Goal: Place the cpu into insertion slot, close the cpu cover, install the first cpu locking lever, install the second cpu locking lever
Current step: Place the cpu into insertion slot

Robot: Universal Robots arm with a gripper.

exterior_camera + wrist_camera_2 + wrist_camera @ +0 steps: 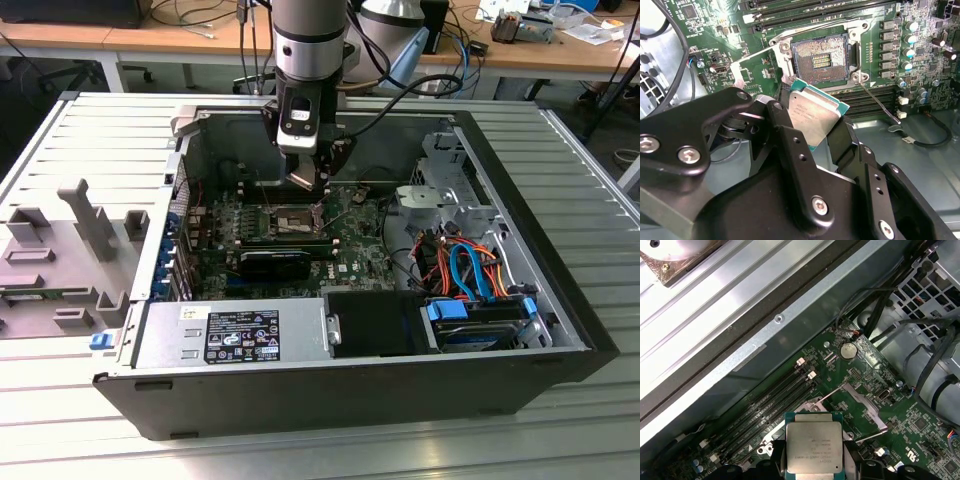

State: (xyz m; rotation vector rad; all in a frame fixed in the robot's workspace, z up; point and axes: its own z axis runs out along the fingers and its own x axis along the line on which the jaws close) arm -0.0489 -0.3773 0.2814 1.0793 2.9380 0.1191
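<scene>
Ribbed grey table (60,410) carries an open computer case (330,395) lying on its side, with desks and cables behind it.

Inside the case, the cpu (815,112) sits clamped by two opposite edges between the black fingers (790,137) of the gripper (814,131), silvery top showing and green rim visible at the corners. The jaws are closed to the chip's width. In the second wrist view the chip hangs tilted above the board, apart from the insertion slot (821,59), whose dark pin field lies bare inside its silver border. In the first wrist view the cpu (814,442) shows between the gripper (814,467) tips, and the cpu cover (867,410) stands raised just beside it. A thin wire locking lever (877,100) juts outward from the socket, unlatched. Long memory slots (770,400) run alongside, and a coin battery (848,350) lies farther off.

In the exterior view the gripper (305,182) hovers over the insertion slot (288,221). A power supply (240,335) lies along the near wall, orange and blue cables (465,270) toward that view's right, and a grey fixture (80,240) rests on the table at its left.
</scene>
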